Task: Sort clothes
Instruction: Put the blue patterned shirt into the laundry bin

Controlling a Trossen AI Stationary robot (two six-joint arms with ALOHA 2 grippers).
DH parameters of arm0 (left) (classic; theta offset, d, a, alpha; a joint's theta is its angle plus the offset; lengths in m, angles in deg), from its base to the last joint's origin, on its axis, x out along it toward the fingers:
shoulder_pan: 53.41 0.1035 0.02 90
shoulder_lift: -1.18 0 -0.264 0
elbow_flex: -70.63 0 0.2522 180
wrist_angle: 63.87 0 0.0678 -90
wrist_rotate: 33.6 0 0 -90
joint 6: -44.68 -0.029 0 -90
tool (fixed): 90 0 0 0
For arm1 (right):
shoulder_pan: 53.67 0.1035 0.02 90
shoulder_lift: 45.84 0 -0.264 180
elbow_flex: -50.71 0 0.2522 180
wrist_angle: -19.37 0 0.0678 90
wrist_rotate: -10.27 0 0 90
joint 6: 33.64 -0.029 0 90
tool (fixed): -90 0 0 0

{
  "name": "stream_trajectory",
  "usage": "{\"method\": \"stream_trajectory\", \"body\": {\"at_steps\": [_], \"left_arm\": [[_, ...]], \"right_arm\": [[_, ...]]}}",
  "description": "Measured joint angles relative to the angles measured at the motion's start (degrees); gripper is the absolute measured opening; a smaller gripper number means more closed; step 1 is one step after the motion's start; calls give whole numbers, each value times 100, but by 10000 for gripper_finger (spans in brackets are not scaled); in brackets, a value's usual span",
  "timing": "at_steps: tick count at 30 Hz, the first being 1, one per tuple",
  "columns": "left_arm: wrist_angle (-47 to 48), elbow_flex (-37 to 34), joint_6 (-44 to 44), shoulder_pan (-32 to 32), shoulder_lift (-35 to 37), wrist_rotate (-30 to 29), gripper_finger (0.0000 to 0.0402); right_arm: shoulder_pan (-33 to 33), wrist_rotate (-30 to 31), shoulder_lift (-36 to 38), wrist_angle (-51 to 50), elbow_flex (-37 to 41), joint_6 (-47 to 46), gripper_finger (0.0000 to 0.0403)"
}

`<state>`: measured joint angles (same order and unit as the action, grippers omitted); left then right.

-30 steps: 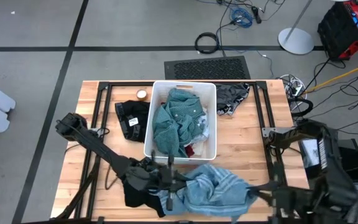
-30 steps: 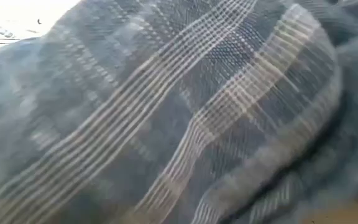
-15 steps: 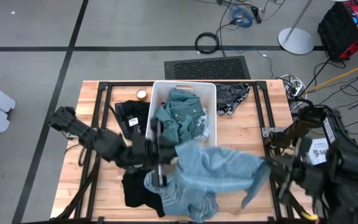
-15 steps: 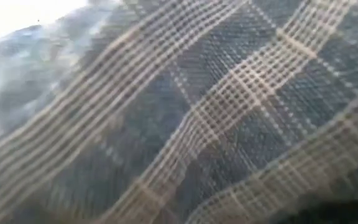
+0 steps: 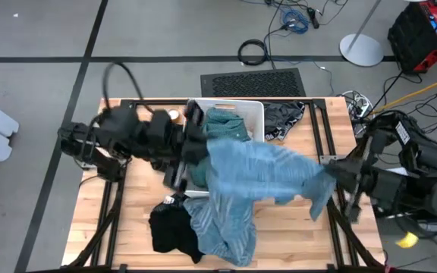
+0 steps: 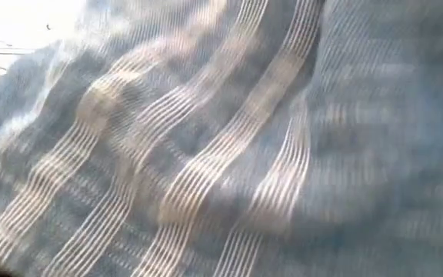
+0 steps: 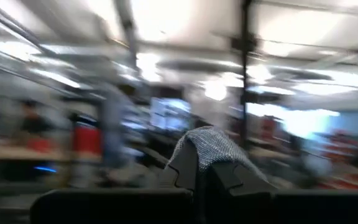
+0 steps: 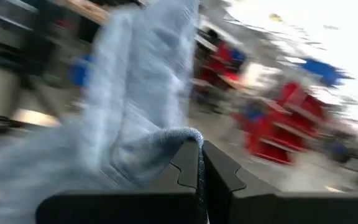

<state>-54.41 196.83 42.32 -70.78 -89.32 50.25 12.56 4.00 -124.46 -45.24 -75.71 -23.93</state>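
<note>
A large teal-grey striped garment (image 5: pixel 253 178) hangs spread between my two grippers above the table; its lower part (image 5: pixel 222 231) lies on the wood near the front edge, and it fills the low view (image 6: pixel 221 138). My left gripper (image 5: pixel 199 144) is shut on its left end, over the white bin (image 5: pixel 196 106). My right gripper (image 5: pixel 331 173) is shut on its right end. A black garment (image 5: pixel 173 227) lies at the front left. The bin holds a teal patterned garment (image 5: pixel 226 125). My left gripper pinches a bunched fold of the striped garment (image 7: pixel 207 146) between its two fingers, lifted clear above the bin's near end. The cloth runs from it toward the right gripper. My right gripper pinches a folded edge of the garment (image 8: pixel 179 140) between its two fingers, lifted above the table's right side; a loose corner (image 5: pixel 317 205) hangs below it.
A black garment (image 5: pixel 158 140) lies left of the bin, a dark grey one (image 5: pixel 283 117) right of it at the far edge. A small round roll (image 5: pixel 173 115) sits by the bin's far left corner. Black frame rails (image 5: pixel 340 220) run along the table.
Both grippers have risen and moved toward the table's far edge, the left one from the front to above the bin. The striped garment has been lifted off the table and spread out between them; only its lower part stays on the wood.
</note>
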Motion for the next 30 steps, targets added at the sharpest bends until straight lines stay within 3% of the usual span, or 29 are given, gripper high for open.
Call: {"method": "stream_trajectory", "body": {"at_steps": [5, 9, 14, 19, 22, 27, 30], "left_arm": [[577, -10, 666, -106, -92, 1748, 11], [1223, -9, 524, -374, -210, 2255, 11], [1879, -246, 11, -620, -562, 1957, 11], [1821, -454, 34, -683, -1228, 1160, 11], [1748, -467, 192, -708, -1773, 832, 11], [1571, -472, 871, -703, -2516, 195, 11], [1570, -472, 1184, -697, -2840, 98, 11]], "right_arm": [[105, -1943, 54, 485, 4, -312, 0], [99, -3300, -43, 364, 4, -810, 0], [25, -3426, -303, 109, 516, -1260, 0], [-213, -3421, -432, 461, 1891, -2284, 0], [-330, -3458, -438, 1471, 2971, -2662, 0], [-489, -3893, -466, 3764, 4435, -2530, 0], [-633, -3906, -506, 4238, 5050, -2874, 0]]}}
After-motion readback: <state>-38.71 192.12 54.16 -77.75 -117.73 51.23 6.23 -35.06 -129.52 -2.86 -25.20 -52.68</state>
